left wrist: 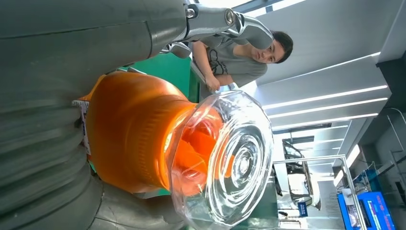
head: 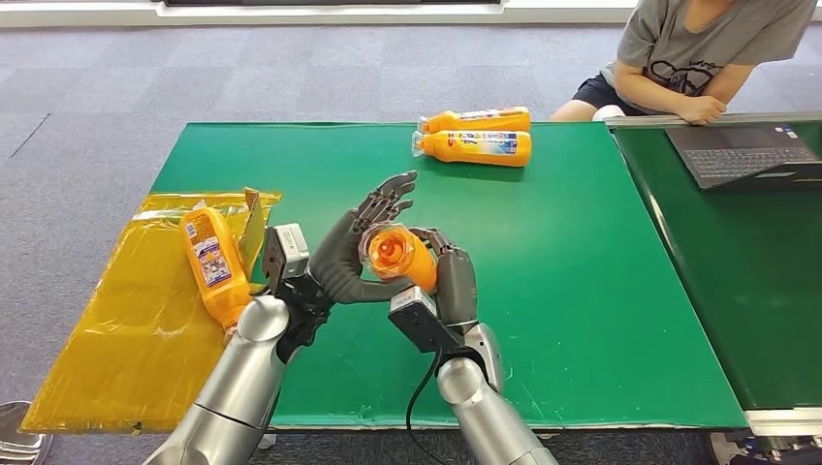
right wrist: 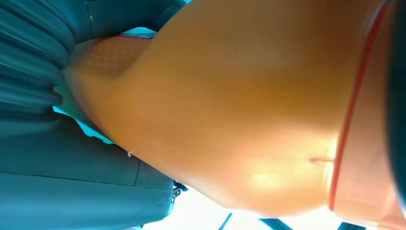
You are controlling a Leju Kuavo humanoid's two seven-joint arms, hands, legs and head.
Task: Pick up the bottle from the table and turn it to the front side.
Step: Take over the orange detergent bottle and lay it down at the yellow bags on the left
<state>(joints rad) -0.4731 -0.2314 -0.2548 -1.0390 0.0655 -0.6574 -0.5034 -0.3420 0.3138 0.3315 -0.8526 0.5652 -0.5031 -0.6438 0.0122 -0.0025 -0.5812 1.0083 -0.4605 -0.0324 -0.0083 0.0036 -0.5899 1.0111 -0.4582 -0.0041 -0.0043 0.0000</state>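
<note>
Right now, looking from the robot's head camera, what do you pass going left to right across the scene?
Yellow plastic sheet → orange bottle lying on it → left hand → held bottle → right hand → two bottles at the table's far edge → laptop.

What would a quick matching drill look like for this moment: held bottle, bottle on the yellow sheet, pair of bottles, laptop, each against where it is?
Things:
1. held bottle
2. bottle on the yellow sheet
3. pair of bottles
4. laptop

Places:
A. far edge of the green table
B. between both hands, left hand and right hand
C. side table, by the person
D. left of the green table

Pairs: 1-B, 2-D, 3-A, 4-C
</note>
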